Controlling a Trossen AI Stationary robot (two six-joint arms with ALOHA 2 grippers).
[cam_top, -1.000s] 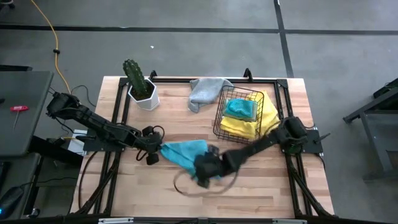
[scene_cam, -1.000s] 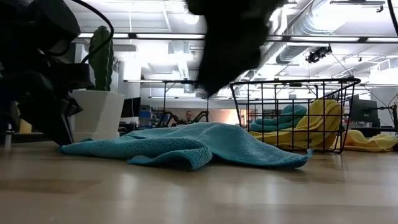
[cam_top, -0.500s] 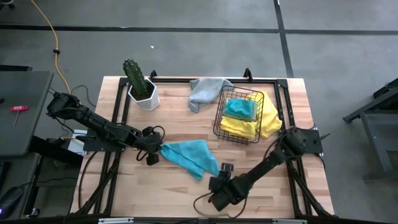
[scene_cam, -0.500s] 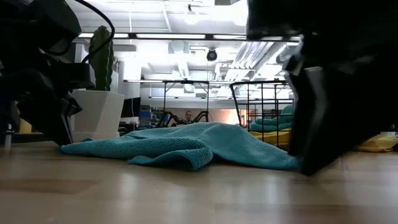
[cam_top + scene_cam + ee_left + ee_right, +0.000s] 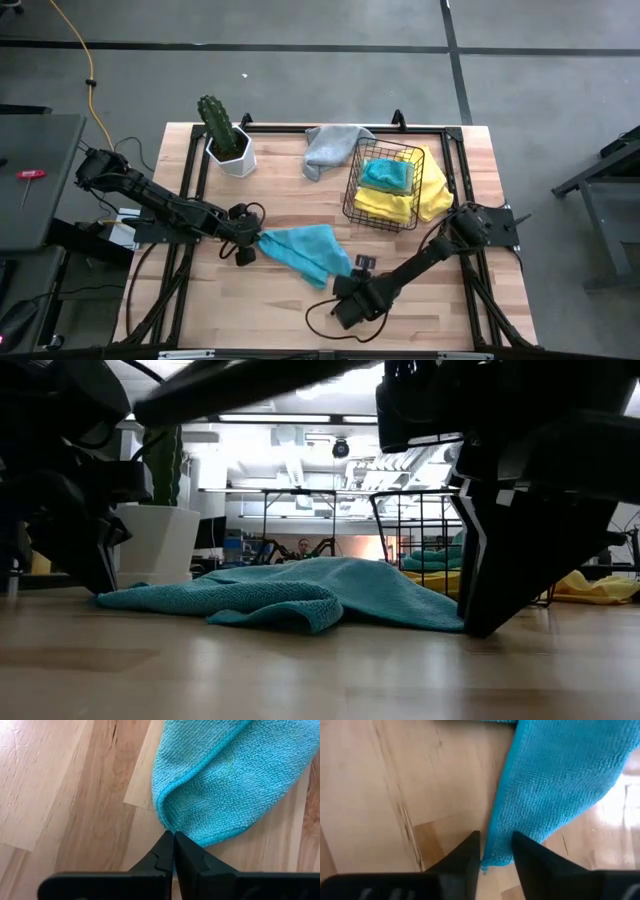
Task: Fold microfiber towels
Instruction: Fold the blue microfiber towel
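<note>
Looking straight down, the high view shows a pale wooden plank table (image 5: 290,200) on a grey concrete floor. A crumpled teal microfiber towel (image 5: 305,250) lies near the table's middle. The left gripper (image 5: 252,243) pinches its left corner, and the right gripper (image 5: 345,290) sits at its lower right corner. A black wire basket (image 5: 385,185) holds another teal cloth (image 5: 385,175) over a yellow cloth (image 5: 425,190) that spills out. A grey cloth (image 5: 330,148) lies beside the basket, and a green cactus in a white faceted pot (image 5: 225,140) stands at the far left corner. Half a second earlier the right gripper was lower on the table, off the towel; a second ago it was over the towel.

In the low view, the towel spreads flat across the wood, with a bright office behind it, ceiling lights and ducts overhead. The right arm's dark bulk stands at the towel's right edge.

In the left wrist view, the fingers (image 5: 165,855) are clamped together on a folded corner of the towel.

In the right wrist view, the fingers (image 5: 467,852) stand narrowly apart, with the towel's corner between them. Whether they grip it, I cannot tell.
</note>
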